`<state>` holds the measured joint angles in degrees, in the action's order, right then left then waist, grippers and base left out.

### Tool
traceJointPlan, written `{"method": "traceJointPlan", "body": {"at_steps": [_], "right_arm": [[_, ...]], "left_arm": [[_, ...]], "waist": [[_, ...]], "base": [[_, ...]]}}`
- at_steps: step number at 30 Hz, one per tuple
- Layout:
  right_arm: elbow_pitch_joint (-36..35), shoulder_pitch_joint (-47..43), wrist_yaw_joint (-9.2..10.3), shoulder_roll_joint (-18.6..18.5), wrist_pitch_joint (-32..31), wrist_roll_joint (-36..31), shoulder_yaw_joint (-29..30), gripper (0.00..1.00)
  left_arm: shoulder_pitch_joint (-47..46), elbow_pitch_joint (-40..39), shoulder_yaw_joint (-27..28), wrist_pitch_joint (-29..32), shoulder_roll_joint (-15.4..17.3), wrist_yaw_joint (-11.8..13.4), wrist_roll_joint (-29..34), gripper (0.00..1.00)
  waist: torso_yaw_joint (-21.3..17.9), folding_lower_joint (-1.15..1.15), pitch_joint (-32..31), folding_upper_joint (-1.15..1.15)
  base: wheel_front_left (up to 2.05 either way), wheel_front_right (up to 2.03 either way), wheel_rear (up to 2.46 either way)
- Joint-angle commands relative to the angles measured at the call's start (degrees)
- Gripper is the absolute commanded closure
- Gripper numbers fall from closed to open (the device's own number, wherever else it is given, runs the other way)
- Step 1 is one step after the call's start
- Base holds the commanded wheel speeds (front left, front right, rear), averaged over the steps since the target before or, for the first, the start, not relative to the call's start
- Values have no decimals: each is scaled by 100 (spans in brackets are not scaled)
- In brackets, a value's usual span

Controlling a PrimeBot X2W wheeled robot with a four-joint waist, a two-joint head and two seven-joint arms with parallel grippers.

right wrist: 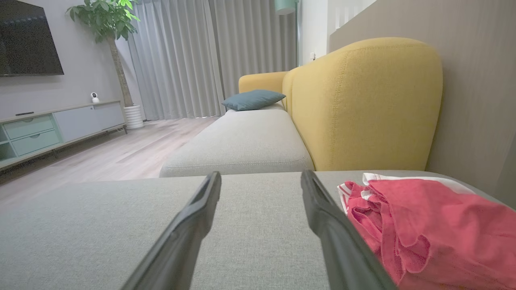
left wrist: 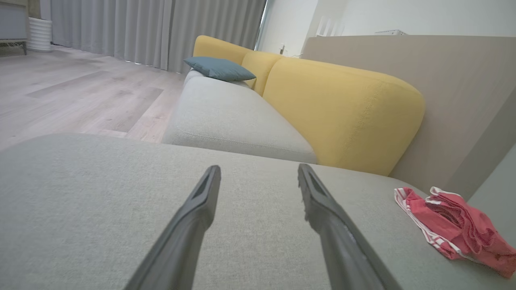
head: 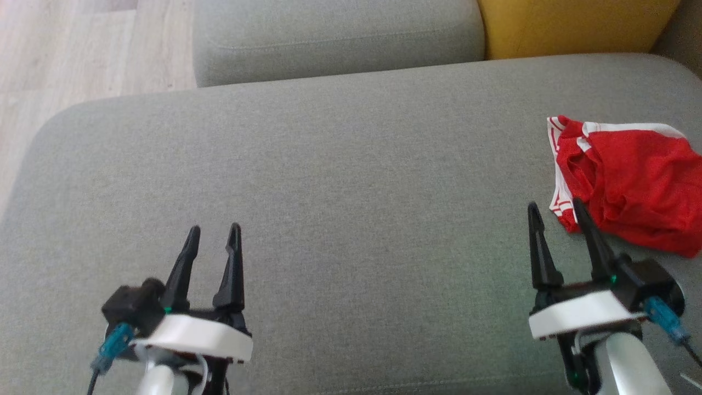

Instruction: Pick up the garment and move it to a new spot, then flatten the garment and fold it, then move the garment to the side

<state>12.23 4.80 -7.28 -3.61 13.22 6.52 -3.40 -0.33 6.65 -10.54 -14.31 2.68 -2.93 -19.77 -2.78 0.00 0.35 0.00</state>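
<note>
The left gripper (head: 214,230) is released, its two dark fingers spread apart and holding nothing. It hangs low over the grey sofa cushion (head: 351,164), fingers pointing forward, away from the robot, and leaning a little to the right. The right gripper (head: 555,207) is released too and empty, its fingers leaning a little to the left. Both pale forearms enter from the bottom edge of the head view. The red garment (head: 630,186) with white trim lies crumpled on the cushion's right part, just beside the right gripper's outer finger; whether they touch, I cannot tell. Behind stands a yellow backrest (head: 570,24).
</note>
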Motion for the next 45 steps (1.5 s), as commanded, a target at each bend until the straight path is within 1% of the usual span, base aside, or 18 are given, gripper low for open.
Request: {"method": "traceJointPlan", "body": {"at_steps": [1,6,16,21,23,26,33,39,40,44,45], "right_arm": [[-164,33,-21,47,123,-12,-49,0],[-169,-156,-21,69,167,19,-55,0],[-297,-172,-21,72,176,244,-140,0],[-327,-180,-21,72,177,288,-153,0],[-334,-184,-21,72,177,299,-159,0],[-334,-196,-21,73,177,313,-176,0],[-329,-191,-21,73,177,372,-195,0],[-341,-188,-21,73,177,379,-202,0],[-126,-318,0,80,115,357,-43,100],[235,-430,0,86,95,363,-42,100],[226,-433,0,84,87,428,-42,100]], "left_arm": [[-70,-197,157,-69,20,86,49,0],[112,-221,121,-69,20,133,43,0],[133,-334,134,-69,20,192,174,0],[114,-365,196,-69,20,339,314,0],[119,-343,183,-69,20,361,343,0],[123,-271,148,-69,20,322,297,0],[149,-487,342,-69,20,355,212,0],[238,-568,350,-69,20,384,10,0],[368,-354,166,0,3,356,-8,100],[481,39,154,13,-5,345,-18,100],[479,35,159,22,-4,340,-77,100]], "waist": [[46,0,-53,0],[79,0,-80,0],[68,0,-36,0],[33,0,-12,0],[19,0,-6,0],[9,0,-3,0],[15,0,10,0],[15,0,16,0],[15,0,16,0],[15,0,16,0],[17,0,16,0]], "base": [[0,0,0],[0,0,0],[0,0,0],[0,0,0],[0,0,0],[0,0,0],[0,0,0],[0,0,0],[0,0,0],[0,0,0],[0,0,0]]}}
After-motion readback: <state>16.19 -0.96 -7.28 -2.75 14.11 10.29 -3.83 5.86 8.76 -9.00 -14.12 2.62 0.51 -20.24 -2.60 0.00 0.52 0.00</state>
